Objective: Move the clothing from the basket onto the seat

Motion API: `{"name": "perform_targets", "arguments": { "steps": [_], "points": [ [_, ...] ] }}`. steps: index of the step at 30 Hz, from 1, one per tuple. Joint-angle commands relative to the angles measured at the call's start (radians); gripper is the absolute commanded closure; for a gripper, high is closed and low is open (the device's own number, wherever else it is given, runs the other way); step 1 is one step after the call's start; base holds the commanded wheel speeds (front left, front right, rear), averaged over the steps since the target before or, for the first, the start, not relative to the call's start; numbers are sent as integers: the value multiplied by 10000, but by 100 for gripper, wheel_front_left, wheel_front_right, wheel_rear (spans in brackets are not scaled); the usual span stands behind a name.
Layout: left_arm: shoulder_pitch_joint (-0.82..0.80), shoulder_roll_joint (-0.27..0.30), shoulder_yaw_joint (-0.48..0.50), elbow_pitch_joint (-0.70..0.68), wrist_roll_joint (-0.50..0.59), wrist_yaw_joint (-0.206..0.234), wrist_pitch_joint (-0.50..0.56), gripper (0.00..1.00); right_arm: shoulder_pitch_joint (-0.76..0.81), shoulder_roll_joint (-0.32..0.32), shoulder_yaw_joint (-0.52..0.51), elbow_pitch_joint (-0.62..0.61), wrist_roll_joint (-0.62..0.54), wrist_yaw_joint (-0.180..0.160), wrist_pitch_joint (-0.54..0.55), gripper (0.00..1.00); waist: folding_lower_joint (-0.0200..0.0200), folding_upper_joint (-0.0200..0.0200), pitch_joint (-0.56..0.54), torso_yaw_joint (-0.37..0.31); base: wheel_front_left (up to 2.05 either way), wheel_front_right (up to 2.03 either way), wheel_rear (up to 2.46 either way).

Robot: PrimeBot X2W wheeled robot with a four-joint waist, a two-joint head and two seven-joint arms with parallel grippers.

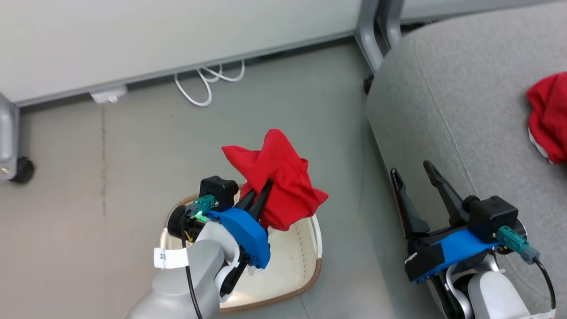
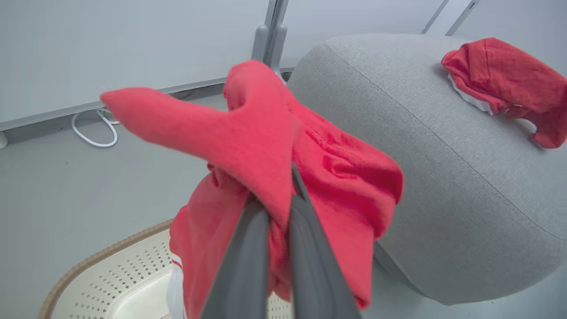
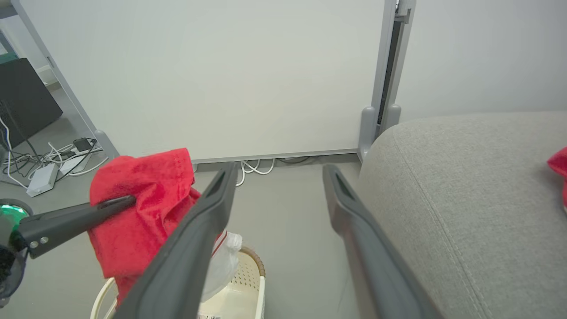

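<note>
Clothing point(image 1: 279, 177) is dangling over basket point(image 1: 310, 270), left claw point(image 1: 262, 187) clamping it tight, right claw point(image 1: 410, 167) gaping, empty; thin pinch, could be slipping off b4 seat point(image 1: 465, 110) at right.

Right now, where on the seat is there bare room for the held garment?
Bare grey seat runs from its rounded corner to the red garment lying further along; the open right gripper crowds its near edge.

Grey floor point(image 1: 133, 155) meets white wall point(image 1: 177, 31), white cable point(image 1: 204, 104) trailing
</note>
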Motion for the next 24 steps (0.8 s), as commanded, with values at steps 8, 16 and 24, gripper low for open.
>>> {"name": "perform_targets", "arguments": {
  "steps": [8, 16, 24],
  "points": [
    [24, 50, 135, -1252, 407, -9, -58, 100, 615, 0, -98, 216, 93, 1, 218, 0, 4, -1, -1507, 887, 0, 0, 0],
    [-478, -18, 39, -2120, 711, -9, -59, 100, 911, 0, 76, 398, 211, 1, 314, 0, 4, -1, -2122, 1138, 0, 0, 0],
    [-867, -143, 79, -2803, 990, -9, -60, 100, 1070, 0, 209, 449, 304, 1, 425, 0, 4, -1, -2422, 1243, 0, 0, 0]
  ]
}}
